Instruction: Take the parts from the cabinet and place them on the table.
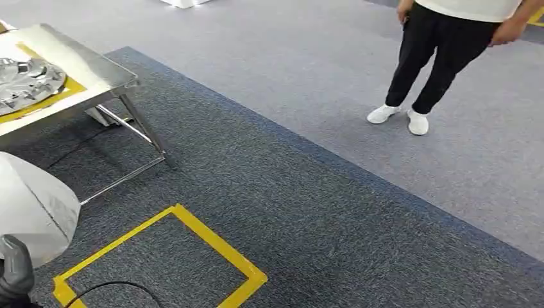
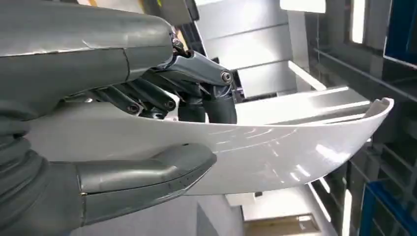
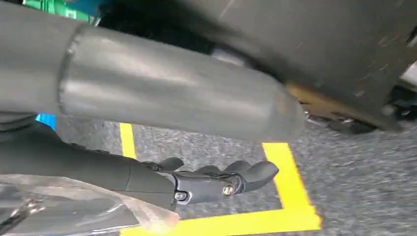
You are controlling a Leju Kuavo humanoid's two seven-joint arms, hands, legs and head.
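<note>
Carpet (image 1: 333, 212) in dark blue-grey covers the floor near the robot, meeting a paler grey strip farther off, where 1 person (image 1: 449, 51) in black trousers and white shoes stands. 1 yellow tape square (image 1: 212, 247) is marked on the dark carpet. At the head view's left edge stands 1 steel table (image 1: 96, 70) with yellow tape on top, carrying 1 silvery metal part (image 1: 25, 80). The left hand (image 2: 147, 98) holds 1 white curved panel (image 2: 275, 147) — thumb under it, fingers (image 2: 162, 96) curled over its upper edge. The right hand (image 3: 216, 179) hangs above the tape, fingers curled in; clear plastic lies beside its wrist — whether it holds anything I cannot tell.
</note>
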